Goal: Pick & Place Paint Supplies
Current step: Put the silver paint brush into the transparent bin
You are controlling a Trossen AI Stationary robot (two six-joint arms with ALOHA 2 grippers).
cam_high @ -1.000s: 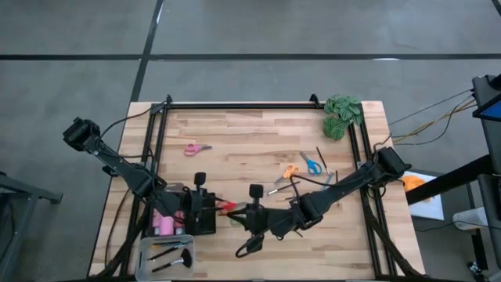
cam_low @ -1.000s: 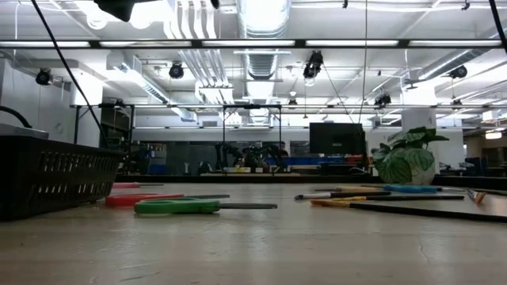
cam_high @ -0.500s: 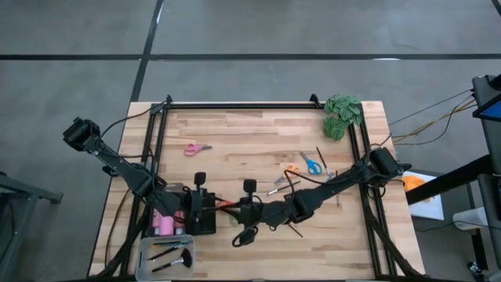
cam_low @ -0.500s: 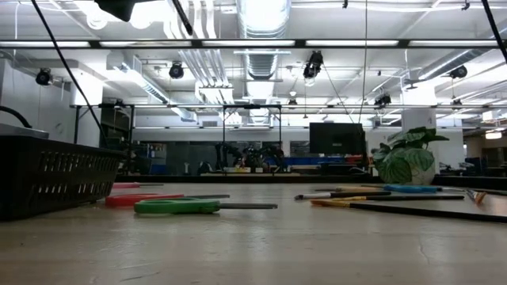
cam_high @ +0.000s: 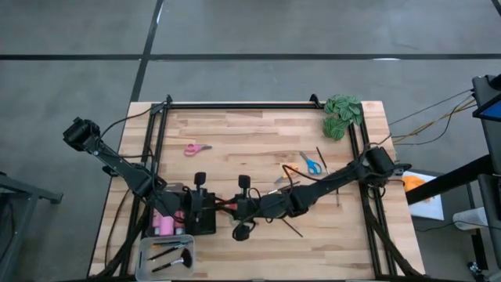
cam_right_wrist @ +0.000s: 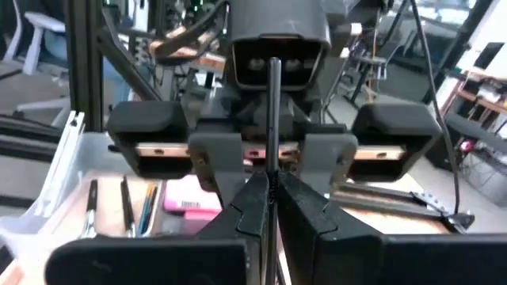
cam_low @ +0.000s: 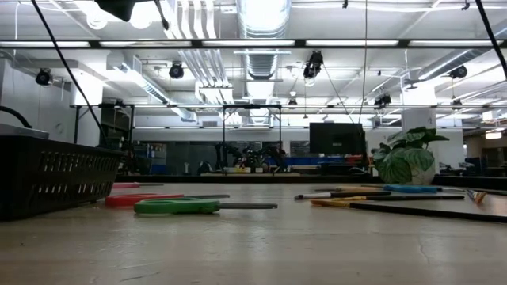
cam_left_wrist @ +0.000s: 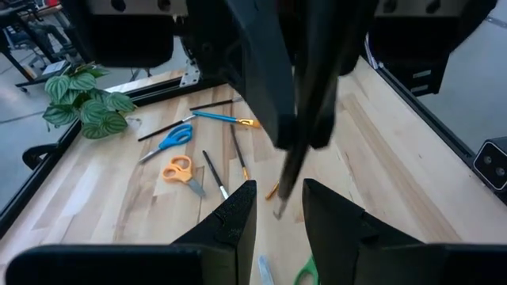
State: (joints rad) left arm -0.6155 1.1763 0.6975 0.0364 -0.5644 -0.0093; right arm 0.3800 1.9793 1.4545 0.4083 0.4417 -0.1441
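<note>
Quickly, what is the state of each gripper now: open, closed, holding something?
Left gripper: fingers apart, nothing between them, near the black basket.
Right gripper: shut on a thin dark brush, in front of the left gripper.

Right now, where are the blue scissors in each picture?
High view: blue scissors right of centre, near the leafy plant.
Low view: far right, under the plant.
Left wrist view: next to the orange scissors, near the plant.
Right wrist view: not in it.
Shared landmark: the plant.
</note>
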